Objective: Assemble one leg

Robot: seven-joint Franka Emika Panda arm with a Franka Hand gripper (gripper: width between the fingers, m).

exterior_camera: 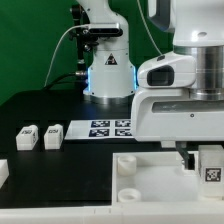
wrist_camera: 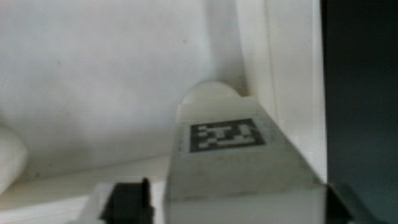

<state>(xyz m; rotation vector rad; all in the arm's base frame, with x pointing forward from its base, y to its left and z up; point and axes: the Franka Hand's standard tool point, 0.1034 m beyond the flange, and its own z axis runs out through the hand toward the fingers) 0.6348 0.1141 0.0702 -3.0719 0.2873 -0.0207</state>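
Counting legs: one (exterior_camera: 212,166) at fingers, three (exterior_camera: 27,135) (exterior_camera: 53,134) loose.

My arm comes in from the exterior view's right, its bulky white wrist housing filling that side and hanging low over the work surface. My base stands at the back, a blue light glowing on it. My gripper (exterior_camera: 200,160) points straight down. In the wrist view I see both dark fingertips (wrist_camera: 125,200) at the picture's bottom edge, but I cannot tell how wide my jaws stand.
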